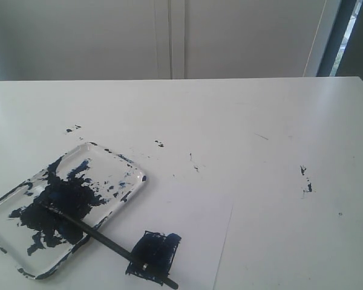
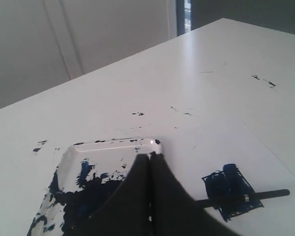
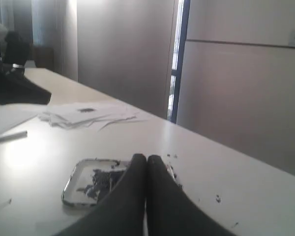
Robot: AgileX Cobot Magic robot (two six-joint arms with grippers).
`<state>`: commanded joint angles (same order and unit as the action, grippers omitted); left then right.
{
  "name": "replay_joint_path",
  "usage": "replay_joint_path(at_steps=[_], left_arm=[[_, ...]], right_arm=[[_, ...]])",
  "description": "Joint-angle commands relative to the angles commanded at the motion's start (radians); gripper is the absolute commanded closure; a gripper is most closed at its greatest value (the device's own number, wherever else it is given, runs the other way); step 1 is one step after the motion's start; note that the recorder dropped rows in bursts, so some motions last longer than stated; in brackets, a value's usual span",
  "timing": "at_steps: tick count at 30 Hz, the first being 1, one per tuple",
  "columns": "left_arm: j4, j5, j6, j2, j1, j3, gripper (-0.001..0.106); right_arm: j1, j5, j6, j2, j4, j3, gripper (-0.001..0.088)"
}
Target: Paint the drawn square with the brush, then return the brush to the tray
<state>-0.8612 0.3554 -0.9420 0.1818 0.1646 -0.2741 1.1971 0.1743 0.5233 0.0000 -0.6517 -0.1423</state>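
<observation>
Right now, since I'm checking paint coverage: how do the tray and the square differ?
The tray is far larger than the square. The tray is clear and patchily smeared; the square is almost solidly filled. Both carry dark blue paint, and the brush lies across both.

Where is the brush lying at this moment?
In the exterior view the brush lies at the lower left, slanting from inside the tray across the painted drawn square on the paper.
</observation>
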Motion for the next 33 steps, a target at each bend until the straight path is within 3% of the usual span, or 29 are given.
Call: replay_joint_path(at_steps=[27, 33], left_arm=[[0.018, -0.055, -0.006, 0.000, 0.000, 0.022, 0.105], [0.018, -0.055, -0.006, -0.004, 0.000, 0.022, 0.105]], right_arm=[[0.000, 0.018, 0.002, 0.000, 0.000, 0.011, 0.0868], [-0.023, -0.003, 0.002, 0.000, -0.002, 0.087, 0.0868]])
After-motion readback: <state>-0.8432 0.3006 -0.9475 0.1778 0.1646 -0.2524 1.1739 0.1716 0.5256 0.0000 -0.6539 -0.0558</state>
